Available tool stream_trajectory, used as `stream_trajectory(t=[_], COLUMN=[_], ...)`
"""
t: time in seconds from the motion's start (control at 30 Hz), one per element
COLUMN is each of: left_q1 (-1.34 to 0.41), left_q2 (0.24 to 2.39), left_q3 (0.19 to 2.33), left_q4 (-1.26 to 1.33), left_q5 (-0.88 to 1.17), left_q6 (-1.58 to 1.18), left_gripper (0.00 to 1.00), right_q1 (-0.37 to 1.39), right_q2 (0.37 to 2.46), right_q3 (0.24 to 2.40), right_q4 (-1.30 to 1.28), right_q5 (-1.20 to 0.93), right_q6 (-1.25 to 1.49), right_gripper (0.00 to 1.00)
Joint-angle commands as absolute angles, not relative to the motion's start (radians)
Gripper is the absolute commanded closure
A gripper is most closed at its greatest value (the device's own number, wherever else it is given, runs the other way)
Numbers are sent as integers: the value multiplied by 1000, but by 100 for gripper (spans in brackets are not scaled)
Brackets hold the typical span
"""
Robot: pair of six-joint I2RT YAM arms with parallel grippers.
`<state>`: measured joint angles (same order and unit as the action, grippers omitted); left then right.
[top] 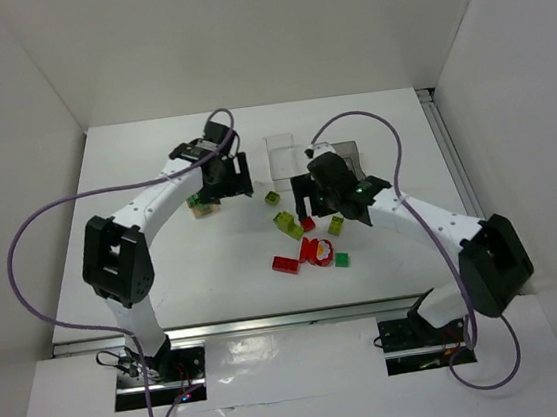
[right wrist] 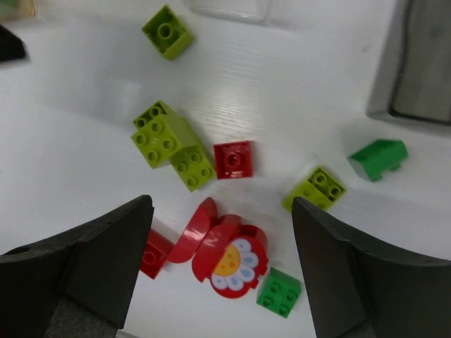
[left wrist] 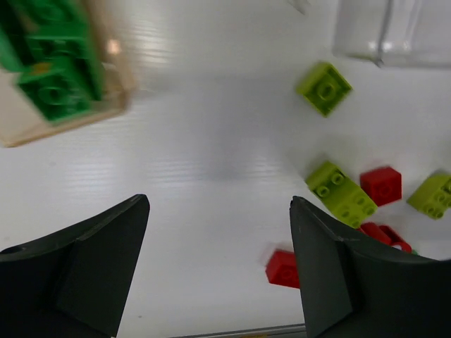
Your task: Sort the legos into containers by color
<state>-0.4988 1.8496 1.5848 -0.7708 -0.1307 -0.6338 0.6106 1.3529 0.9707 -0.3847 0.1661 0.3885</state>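
- The orange-tan bin (left wrist: 84, 116) sat at the left of the spread, and dark green bricks (left wrist: 53, 63) were in there, studs up.
- The clear bin (top: 283, 158) stood at the back, about mid-table (top: 166, 282). It was empty.
- Just to its right was the dark grey bin (right wrist: 416, 70), partly covered by the right arm from above. Its inside was too dark to read.
- A sloped dark green brick (right wrist: 378, 158) lay on the table just beside the grey bin's wall, outside it.
- Loose pieces were scattered between the arms.
  - A small yellow-green brick (right wrist: 168, 32) lay alone, nearest the clear bin.
  - A long yellow-green brick (right wrist: 173, 144) lay just beside a square red brick (right wrist: 234, 159).
  - Another yellow-green brick (right wrist: 314, 188) lay off to the right.
- Closer to the bases lay a round red piece (right wrist: 229, 260) with a white-and-yellow flower face and a curved red part against it. A red brick (right wrist: 155, 253) lay at its left and a small dark green brick (right wrist: 279, 291) at its right.
- The left pincer (left wrist: 218, 204) hung over bare table near the orange-tan bin, fingers spread wide with nothing between them.
- The right pincer (right wrist: 222, 208) hovered near the square red brick, also spread wide and gripping nothing.
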Motion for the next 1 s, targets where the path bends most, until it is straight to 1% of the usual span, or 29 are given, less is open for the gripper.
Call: stream_trajectory(t=[0.0,0.1,0.13,0.3,0.33,0.53,0.73,0.77,0.83,0.87,0.93,0.97], left_q1=[-401,-353,-353,-339,-339,-339,-339,-339,-339,-339,-339,-339], left_q2=[1698,1660,1649,1649,1649,1649,1660,1660,1669,1669,1669,1669], left_q3=[1565,1528,1510,1465,1465,1456,1456,1447,1447,1447,1437,1437], left_q4=[-772,-772,-772,-762,-762,-752,-752,-741,-741,-741,-741,-741], left_q5=[-129,-129,-120,-86,-77,-67,-58,-58,-49,-49,-40,-40], left_q6=[-661,-652,-652,-652,-652,-641,-641,-632,-632,-632,-623,-623], left_gripper=[10,10,10,11,11,13,13,13,13,13,13,13], right_q1=[655,655,655,655,655,655,655,655,655,655,655,655], right_q2=[1459,1538,1557,1689,1703,1756,1798,1798,1798,1798,1798,1798], right_q3=[1072,1127,1137,1204,1213,1217,1226,1226,1226,1226,1235,1235], right_q4=[-373,-353,-335,-334,-344,-319,-296,-282,-282,-282,-282,-282], right_q5=[138,126,77,-17,-47,-133,-126,-115,-115,-115,-106,-106], right_q6=[246,174,148,45,35,26,37,37,37,37,48,61], right_gripper=[13,14,14,16,17,17,31,36,40,45,51,57])
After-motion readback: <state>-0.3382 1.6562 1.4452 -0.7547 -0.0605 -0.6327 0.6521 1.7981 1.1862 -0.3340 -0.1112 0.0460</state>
